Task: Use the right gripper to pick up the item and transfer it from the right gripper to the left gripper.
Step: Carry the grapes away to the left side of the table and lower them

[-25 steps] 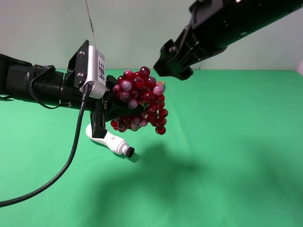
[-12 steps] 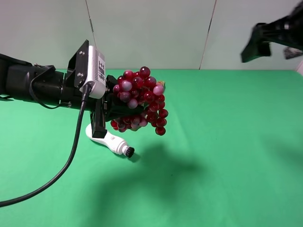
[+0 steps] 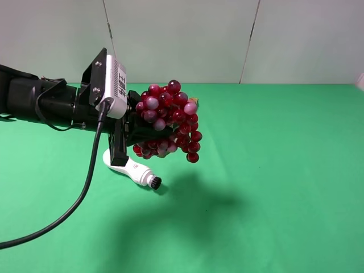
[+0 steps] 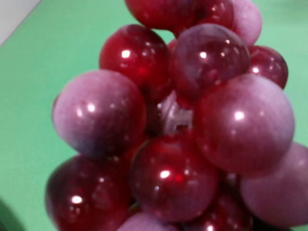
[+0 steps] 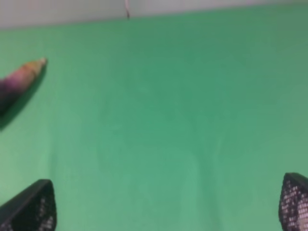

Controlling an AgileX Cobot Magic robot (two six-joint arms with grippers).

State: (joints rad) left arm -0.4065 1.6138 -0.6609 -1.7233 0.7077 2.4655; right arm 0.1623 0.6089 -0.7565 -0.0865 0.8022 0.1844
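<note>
The bunch of dark-red glossy grapes [image 3: 169, 119] hangs in the air above the green table, held by my left gripper [image 3: 147, 133], whose black jaws are shut on its near side. The left arm carries a white camera box [image 3: 115, 85] and a thick black cable. In the left wrist view the grapes [image 4: 178, 130] fill the picture close up and hide the jaws. My right gripper [image 5: 166, 207] is out of the exterior high view. In its own wrist view its two black fingertips [image 5: 31, 207] show, wide apart and empty above the green cloth.
A white bottle-shaped device with a black tip [image 3: 133, 169] lies on the green table [image 3: 273, 170] under the left gripper. A dark purple eggplant [image 5: 19, 79] lies at the edge of the right wrist view. A pale wall stands behind the table.
The right arm has drawn back up and to the right, away from the grapes, and left the exterior high view. The left gripper and the grapes have not moved.
</note>
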